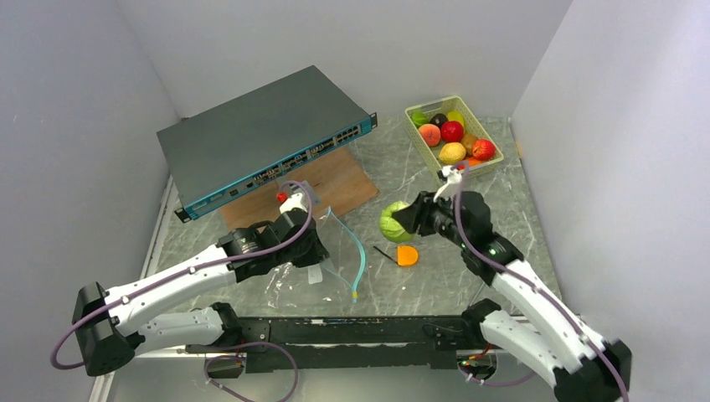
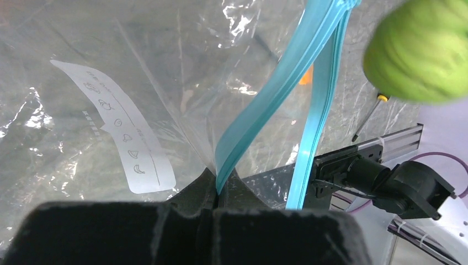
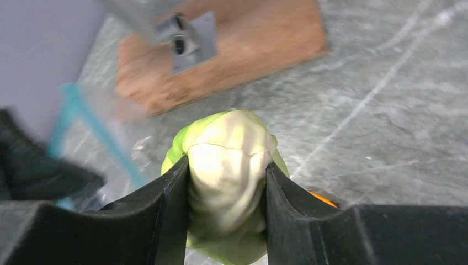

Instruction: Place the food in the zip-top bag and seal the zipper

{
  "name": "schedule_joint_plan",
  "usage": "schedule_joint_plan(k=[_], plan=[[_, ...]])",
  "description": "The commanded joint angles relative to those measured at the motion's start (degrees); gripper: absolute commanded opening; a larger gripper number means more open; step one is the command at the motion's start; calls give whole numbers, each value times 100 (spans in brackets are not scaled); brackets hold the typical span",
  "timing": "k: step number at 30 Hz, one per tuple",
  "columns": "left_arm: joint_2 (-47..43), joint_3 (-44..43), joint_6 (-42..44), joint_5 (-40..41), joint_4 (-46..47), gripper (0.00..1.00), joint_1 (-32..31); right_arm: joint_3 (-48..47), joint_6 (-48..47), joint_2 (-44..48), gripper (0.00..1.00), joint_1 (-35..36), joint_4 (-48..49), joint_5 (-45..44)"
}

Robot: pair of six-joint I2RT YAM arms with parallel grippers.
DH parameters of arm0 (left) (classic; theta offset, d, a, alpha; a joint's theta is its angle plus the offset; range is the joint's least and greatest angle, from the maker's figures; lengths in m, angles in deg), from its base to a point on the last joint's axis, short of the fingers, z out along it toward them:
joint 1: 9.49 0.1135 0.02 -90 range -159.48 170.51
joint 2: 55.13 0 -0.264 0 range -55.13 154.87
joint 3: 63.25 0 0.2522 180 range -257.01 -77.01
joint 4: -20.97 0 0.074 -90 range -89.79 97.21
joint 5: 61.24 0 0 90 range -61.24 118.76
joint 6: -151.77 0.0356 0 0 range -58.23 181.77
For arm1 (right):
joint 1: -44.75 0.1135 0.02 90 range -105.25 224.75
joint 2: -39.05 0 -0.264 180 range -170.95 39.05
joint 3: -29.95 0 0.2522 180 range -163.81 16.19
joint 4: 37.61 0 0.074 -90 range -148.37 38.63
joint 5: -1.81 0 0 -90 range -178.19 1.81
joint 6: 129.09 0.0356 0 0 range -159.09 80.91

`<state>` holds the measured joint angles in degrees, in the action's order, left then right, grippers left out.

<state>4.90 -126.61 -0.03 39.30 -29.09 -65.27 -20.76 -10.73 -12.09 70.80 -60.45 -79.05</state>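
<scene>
Probably slippery, the cabbage [image 3: 229, 130] is clamped at its pale end by the right end effector [image 3: 227, 164]; the zipper [image 2: 277, 91] is pinched by the left end effector [image 2: 214, 186].

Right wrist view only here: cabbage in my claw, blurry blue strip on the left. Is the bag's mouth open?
Observer: Yes. The left claw pinches one lip of the zipper; the other lip hangs apart from it.
Operator: Is the cabbage over the opening?
Observer: No. From above, the cabbage is to the right of the bag, not over it.
Operator: Anything nearby?
Observer: A screwdriver lies on the table, on the cabbage's near side.
</scene>
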Motion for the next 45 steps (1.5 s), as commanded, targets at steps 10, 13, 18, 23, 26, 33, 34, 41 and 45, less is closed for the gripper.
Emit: schedule_joint_plan(k=[10,13,18,23,26,33,34,41,45], plan=[[-347,200,-389,-89,599,0,23,32,-583,781,0,1482,2142,2228],[-444,230,-392,-115,686,0,24,8,-863,485,0,2133,2240,1718],[-502,270,-319,-344,893,0,24,146,-909,193,0,2656,2412,426],[-441,61,27,-668,809,0,20,101,-761,-48,0,2660,2336,-398],[-480,41,108,-806,750,0,23,152,-827,-11,0,2659,2463,-576],[-862,238,74,-963,1117,0,24,-3,-982,-449,0,2749,2345,-573],[-900,226,77,-948,1100,0,24,-13,-1061,-465,0,2809,2298,-676],[-992,193,84,-829,949,0,20,-183,-1665,-508,8,3296,1915,-1386],[-917,196,66,-729,842,0,24,-244,-1646,-484,26,3337,1807,-1159]])
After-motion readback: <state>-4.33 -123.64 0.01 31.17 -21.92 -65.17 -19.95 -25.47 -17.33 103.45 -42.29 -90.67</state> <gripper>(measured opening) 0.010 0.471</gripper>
